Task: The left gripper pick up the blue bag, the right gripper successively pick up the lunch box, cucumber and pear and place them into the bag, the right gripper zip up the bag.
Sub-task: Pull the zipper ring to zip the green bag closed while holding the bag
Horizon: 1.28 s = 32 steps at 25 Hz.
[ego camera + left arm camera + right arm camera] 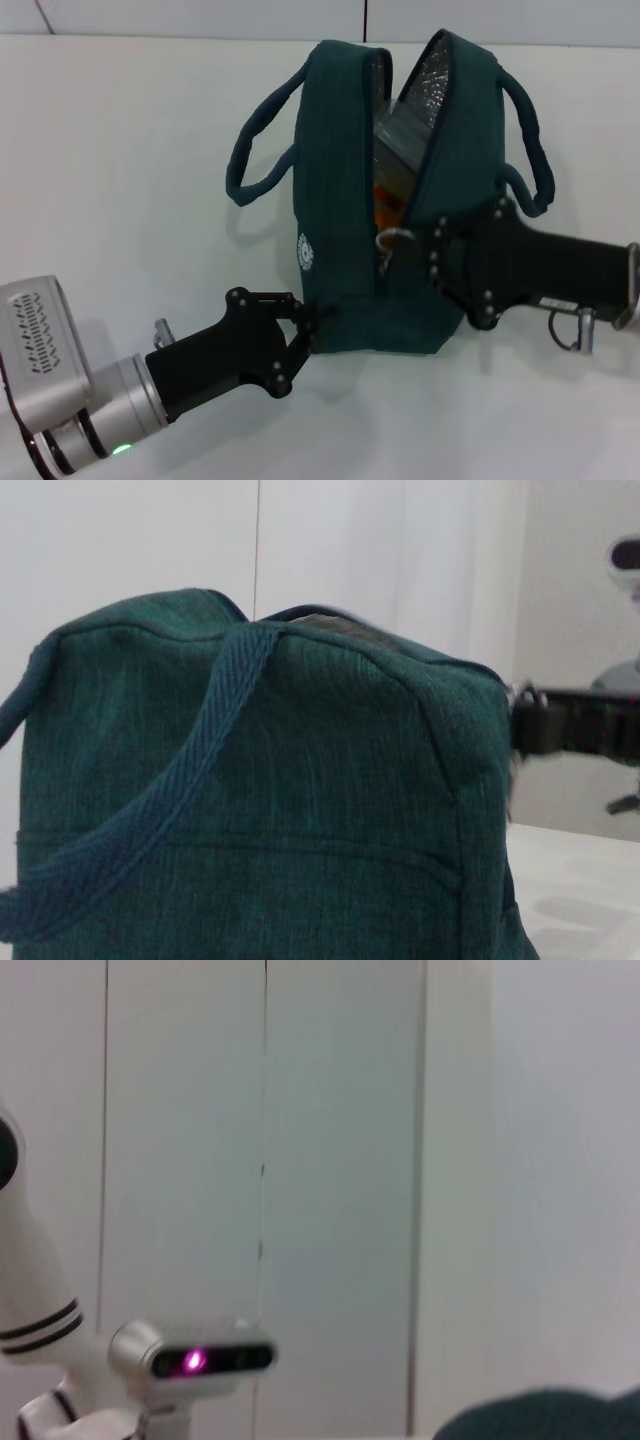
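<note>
Your blue bag [340, 200], upright on counter [120, 200]: left end effector [318, 322] pinches its base corner; right end effector [420, 240] grips zipper pull [392, 238].

bag [300, 810] fills view | handle [190, 780] across front | right end effector [575, 725] beside it

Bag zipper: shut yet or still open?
Open. In the head view the dark teal fabric bag gapes along its top, showing silver lining and contents; the right gripper is at the metal zipper pull near the low end.
</note>
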Available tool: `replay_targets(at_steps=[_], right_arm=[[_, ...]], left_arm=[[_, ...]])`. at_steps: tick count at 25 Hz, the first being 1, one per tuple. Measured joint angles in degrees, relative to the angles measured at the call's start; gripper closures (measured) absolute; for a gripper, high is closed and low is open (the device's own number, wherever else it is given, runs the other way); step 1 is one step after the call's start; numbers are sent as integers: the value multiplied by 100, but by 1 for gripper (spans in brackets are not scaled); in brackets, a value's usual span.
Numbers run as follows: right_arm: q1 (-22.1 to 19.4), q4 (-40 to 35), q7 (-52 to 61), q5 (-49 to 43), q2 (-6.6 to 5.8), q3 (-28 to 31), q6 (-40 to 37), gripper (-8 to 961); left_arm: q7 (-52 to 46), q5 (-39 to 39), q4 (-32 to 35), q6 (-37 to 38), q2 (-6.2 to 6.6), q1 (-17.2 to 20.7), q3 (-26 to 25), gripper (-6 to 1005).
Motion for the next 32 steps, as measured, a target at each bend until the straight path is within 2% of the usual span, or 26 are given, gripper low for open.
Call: replay_targets(at_steps=[7,10,11,16,23,28,32], right_arm=[[-10,280,-1136,972,11,-45,-434,938],[-9,320,-1293,1082,11,-50,-509,938],[-8,395,-1740,1402,10,-138,-662,938],[-16,453,-2166,1671,10,-416,-691,938],[-95,509,-2552,1822,10,-610,-900,938],[-150,516,-2767,2006,10,-762,-971,938],[-161,522,-2827,2070,10,-833,-974,938]], left_arm=[[2,9,12,9,0,-13,61,942],[9,19,55,50,-1,-50,253,943],[11,19,58,65,0,-69,330,943],[2,25,92,277,0,-110,533,943],[2,-49,69,679,-1,-88,489,932],[-21,-371,30,993,-18,20,466,745],[-40,-546,-67,1136,-25,44,466,654]])
